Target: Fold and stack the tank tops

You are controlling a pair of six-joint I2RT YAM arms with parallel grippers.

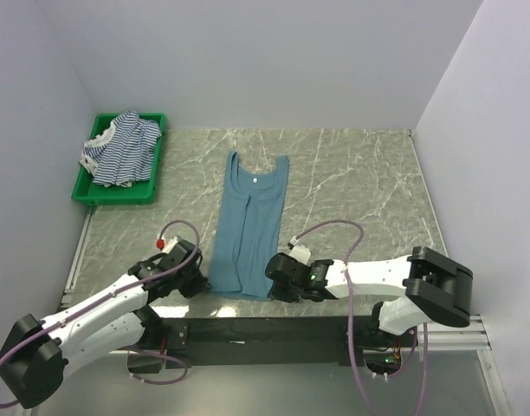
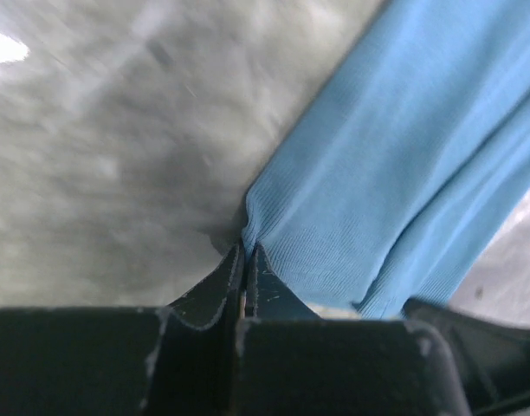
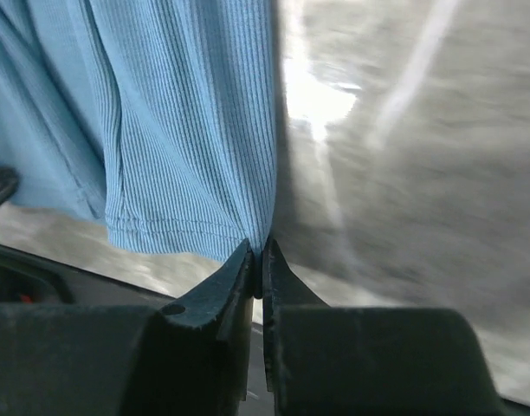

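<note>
Now, with the left pincer [image 2: 246,253] and right pincer [image 3: 258,256] each clenched on a hem corner of the teal top [image 1: 250,221] lying flat on the counter [image 1: 360,182], lift both evenly toward the neckline, keeping the hem taut.

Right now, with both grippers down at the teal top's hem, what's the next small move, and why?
Probably lift both hem corners together and carry them toward the straps. The left gripper and right gripper each look pinched shut on a near corner of the teal tank top, which lies flat on the table.
</note>
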